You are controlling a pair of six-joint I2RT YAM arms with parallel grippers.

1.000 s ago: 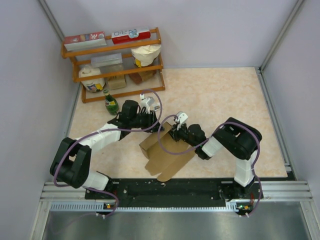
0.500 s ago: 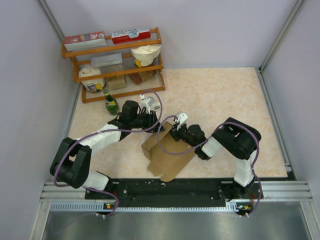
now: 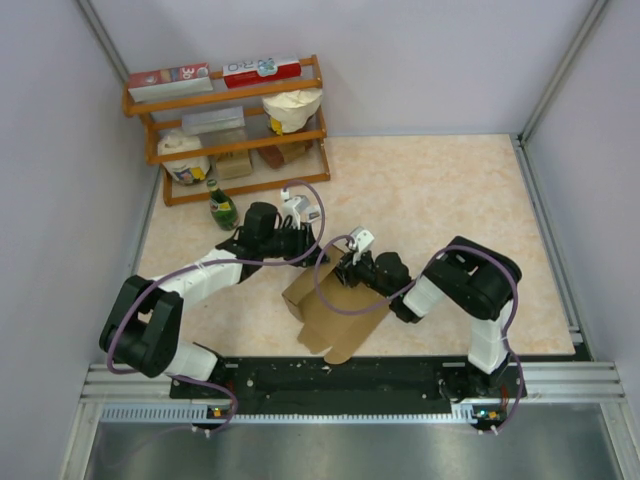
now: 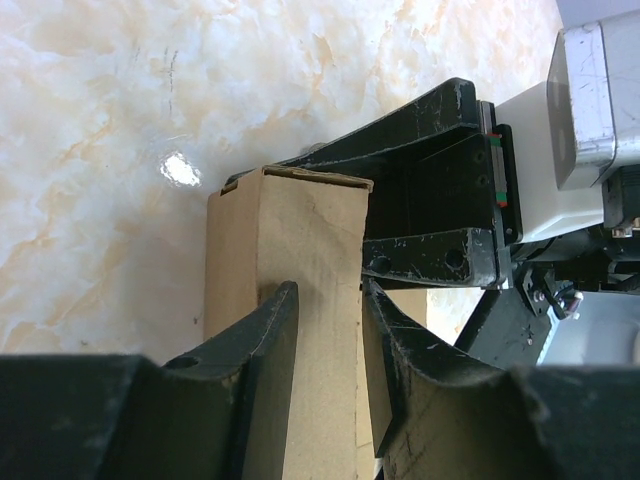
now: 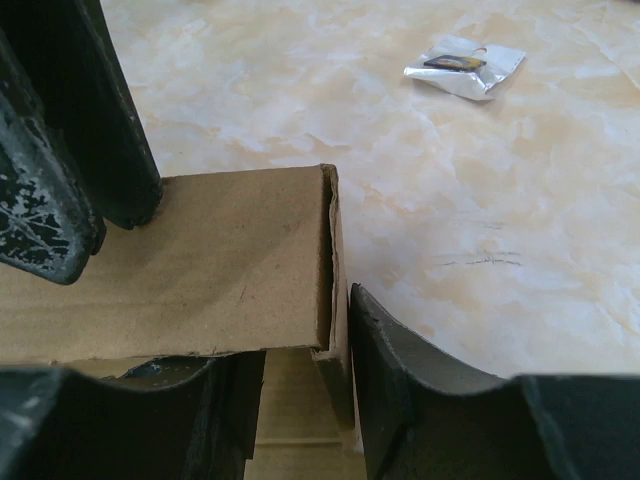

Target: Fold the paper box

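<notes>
The plain brown paper box lies partly folded on the table between the two arms, its far end raised. My left gripper reaches in from the left. In the left wrist view its fingers are around an upright cardboard panel of the box, and the gripper is part open. My right gripper meets the same end from the right. In the right wrist view it is part open around a corner wall of the box, with the right finger pressed against the wall.
A wooden rack with printed boxes and bags stands at the back left. A green bottle stands just in front of it. A small silver wrapper lies on the table beyond the box. The right gripper's black body sits close behind the panel.
Both grippers stay on the box's far end. The right gripper has shifted slightly left and nearer, and the box's near flaps sit a little differently.
</notes>
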